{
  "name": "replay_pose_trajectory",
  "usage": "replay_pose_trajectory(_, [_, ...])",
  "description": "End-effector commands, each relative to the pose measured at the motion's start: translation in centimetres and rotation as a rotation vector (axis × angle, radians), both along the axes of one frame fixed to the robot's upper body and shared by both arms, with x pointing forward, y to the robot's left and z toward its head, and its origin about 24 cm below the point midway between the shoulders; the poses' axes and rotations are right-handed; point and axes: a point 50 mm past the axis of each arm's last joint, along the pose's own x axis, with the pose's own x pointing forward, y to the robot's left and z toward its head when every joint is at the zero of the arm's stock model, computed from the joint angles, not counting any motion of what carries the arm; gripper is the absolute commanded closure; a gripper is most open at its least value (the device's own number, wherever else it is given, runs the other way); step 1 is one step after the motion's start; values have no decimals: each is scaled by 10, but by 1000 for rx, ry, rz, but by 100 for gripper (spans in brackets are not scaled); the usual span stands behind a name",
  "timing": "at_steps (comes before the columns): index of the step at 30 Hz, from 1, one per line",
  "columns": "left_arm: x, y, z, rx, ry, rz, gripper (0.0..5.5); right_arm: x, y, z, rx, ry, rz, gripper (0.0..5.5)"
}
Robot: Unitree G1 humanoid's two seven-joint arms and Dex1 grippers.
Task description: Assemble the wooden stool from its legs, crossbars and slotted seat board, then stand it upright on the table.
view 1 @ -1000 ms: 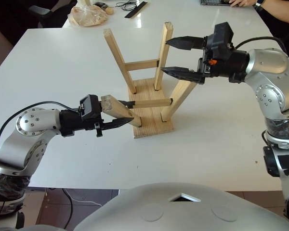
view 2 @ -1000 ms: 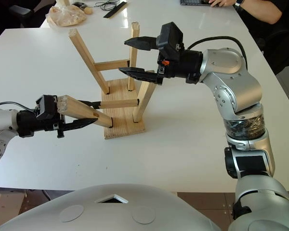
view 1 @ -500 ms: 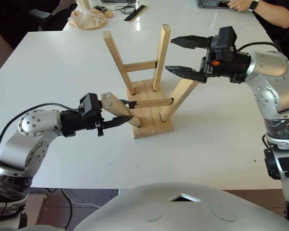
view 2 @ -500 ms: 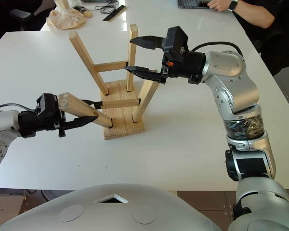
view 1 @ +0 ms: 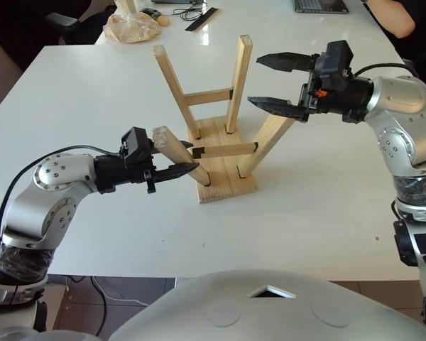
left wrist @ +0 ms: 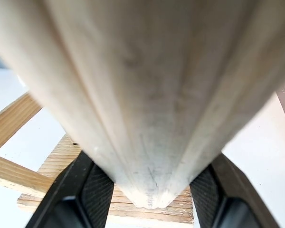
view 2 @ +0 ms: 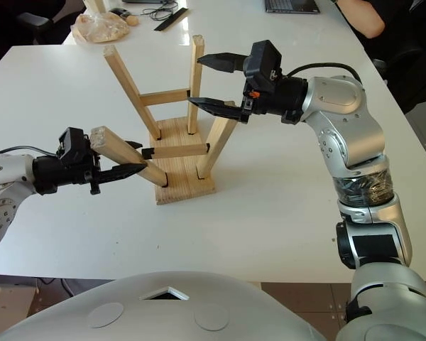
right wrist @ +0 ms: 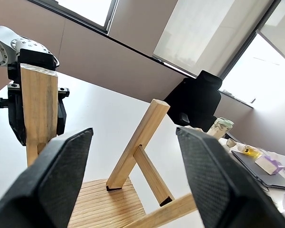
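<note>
The stool stands upside down on the desk (view 1: 92, 92), its slotted seat board (view 1: 220, 186) flat on the surface and four legs pointing up. The left end effector (view 1: 192, 156) is clamped on the near left leg (view 1: 172, 145), which slants from the board toward that arm. In the left wrist view the leg's pale wood runs between the two black pads (left wrist: 97, 194), with the board just beyond the fingertips. A front crossbar (view 1: 227, 149) runs from just past those fingertips to the near right leg (view 1: 270, 138). The right end effector (view 1: 255, 79) hangs above the board with its fingers wide apart and nothing between them. Its lower finger lies right at the top of the near right leg, and whether they touch cannot be told. The two far legs, one slanted (view 1: 176, 89) and one nearly upright (view 1: 238, 82), rise just ahead of its fingertips, joined by a rear crossbar (view 1: 207, 96).
</note>
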Motion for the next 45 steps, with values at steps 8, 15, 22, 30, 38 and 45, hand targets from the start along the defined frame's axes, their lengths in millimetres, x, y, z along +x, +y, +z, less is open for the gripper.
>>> replay_pose_trajectory(8, [4, 7, -52, 127, 295, 85, 346, -7, -3, -75, -221, 276, -20, 228])
replay_pose_trajectory(15, [6, 11, -58, 82, 357, 125, 346, -6, -5, -77, -236, 275, -16, 228])
replay_pose_trajectory(22, [6, 4, -58, 131, 325, 81, 346, -7, -3, -78, -241, 270, -4, 228])
replay_pose_trajectory(30, [7, -20, -47, 117, 273, 7, 346, -6, 14, -71, -245, 239, 64, 228])
replay_pose_trajectory(38, [14, -4, -48, 25, 373, 103, 346, -10, 3, -80, -288, 257, 62, 228])
replay_pose_trajectory(45, [13, -6, -50, 82, 342, 88, 345, -11, 2, -81, -296, 256, 63, 228])
